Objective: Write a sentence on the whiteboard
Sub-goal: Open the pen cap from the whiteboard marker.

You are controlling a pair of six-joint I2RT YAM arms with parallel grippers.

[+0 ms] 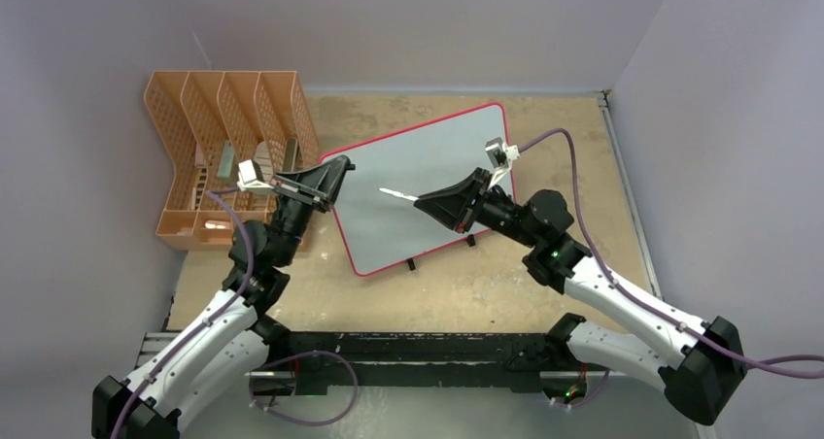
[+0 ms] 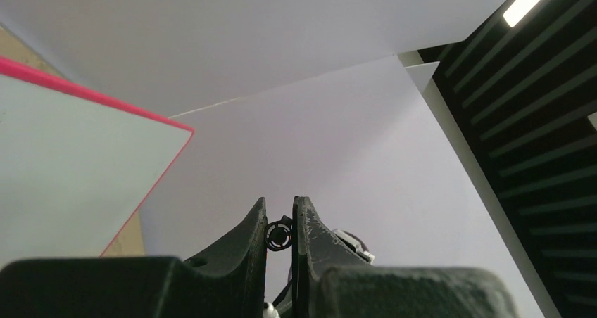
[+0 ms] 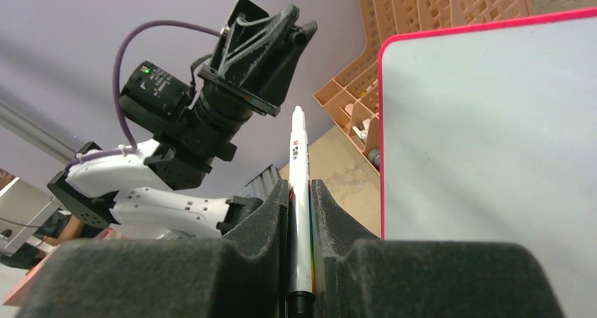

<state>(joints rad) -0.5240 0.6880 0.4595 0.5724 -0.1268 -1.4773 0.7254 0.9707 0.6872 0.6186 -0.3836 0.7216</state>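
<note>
White marker [image 3: 298,156] sits pinched in our right gripper [image 3: 300,186], its tip in the air, not touching the bare whiteboard [image 1: 428,157] by the counter's far edge [image 1: 437,97].

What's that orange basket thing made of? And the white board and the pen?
The orange rack looks like moulded plastic: one matte colour, walls full of holes. The whiteboard seems a smooth coated sheet with a red-pink, plastic-looking rim; its core is hidden. The marker looks like glossy white plastic, with printing on it.
</note>
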